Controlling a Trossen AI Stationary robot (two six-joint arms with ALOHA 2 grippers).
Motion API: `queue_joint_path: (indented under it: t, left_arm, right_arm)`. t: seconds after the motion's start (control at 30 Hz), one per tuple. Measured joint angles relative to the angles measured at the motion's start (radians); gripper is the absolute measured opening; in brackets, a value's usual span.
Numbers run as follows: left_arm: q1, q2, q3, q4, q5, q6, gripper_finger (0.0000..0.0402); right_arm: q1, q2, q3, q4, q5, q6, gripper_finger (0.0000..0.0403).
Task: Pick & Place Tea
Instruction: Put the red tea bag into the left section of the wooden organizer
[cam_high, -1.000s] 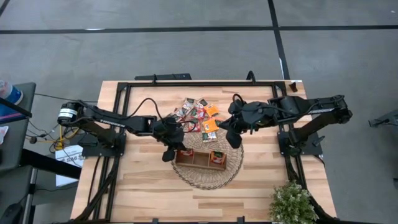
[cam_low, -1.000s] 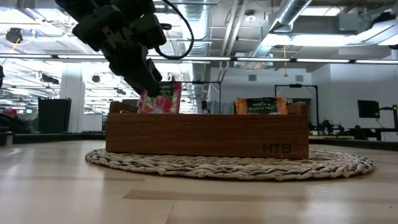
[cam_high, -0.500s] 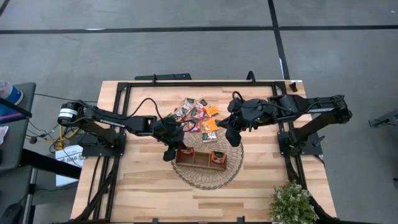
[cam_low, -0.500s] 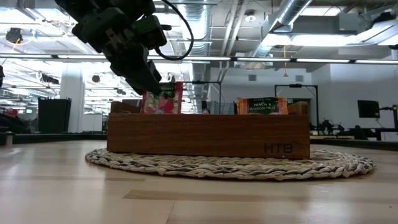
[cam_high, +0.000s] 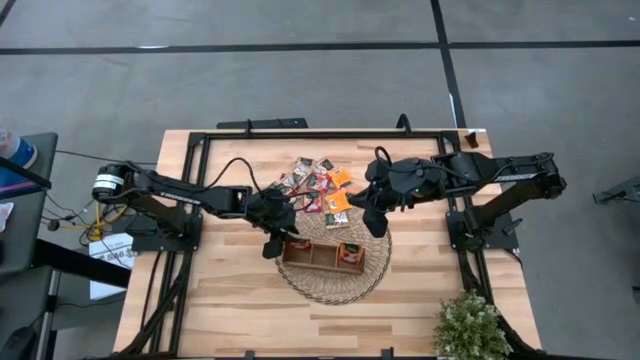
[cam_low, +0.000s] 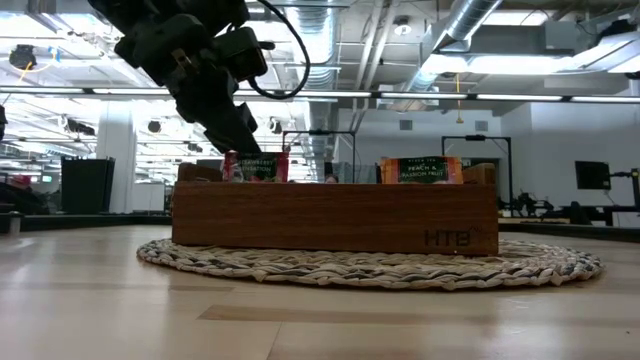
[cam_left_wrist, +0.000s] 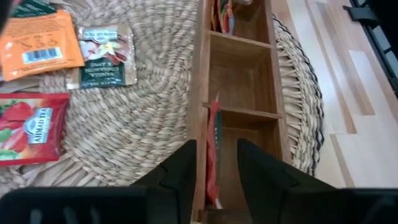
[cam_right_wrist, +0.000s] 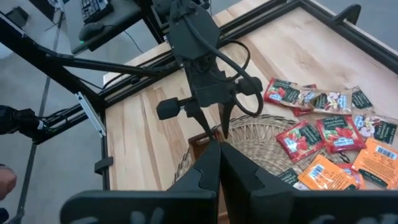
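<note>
The left hand hangs over the end compartment of the wooden tray, its fingers parted on either side of a red sachet that stands on edge inside; nothing shows the pads touching it, so it reads as let go (though the gap is narrow). In the low view the sachet's top just clears the tray wall, with an orange sachet upright in the far compartment.

The right hand, clenched on nothing, hovers over the mat's edge, near the loose pile of red, orange and pale sachets lying flat, partly on the woven mat and partly on the surface.

The sachets look light, thin and limp, likely slick in their foil; a grip is probably best taken across a free edge or corner, from above, where one overlaps another or lifts off the weave; flat ones pressed to the mat could slide away or buckle rather than rise.
</note>
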Motion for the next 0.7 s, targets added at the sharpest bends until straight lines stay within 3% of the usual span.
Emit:
queue_joint_path:
  t: [0.23,0.4,0.53,0.7]
  left_arm:
    - [0.0,-0.058,0.0,-0.026,-0.049,-0.002,0.0116]
    - [0.022,-0.158,0.0,-0.062,-0.166,-0.007,0.0116]
    - [0.102,-0.22,0.001,-0.134,-0.324,-0.145,0.0116]
    - [0.258,-0.234,0.001,-0.321,-0.355,-0.395,0.0116]
  right_arm:
    - [0.0,0.0,0.0,0.0,0.0,-0.004,0.0]
    - [0.0,0.0,0.0,0.0,0.0,-0.017,0.0]
    - [0.0,0.0,0.0,0.005,0.0,-0.034,0.0]
    - [-0.001,0.0,0.0,0.011,0.0,-0.059,0.0]
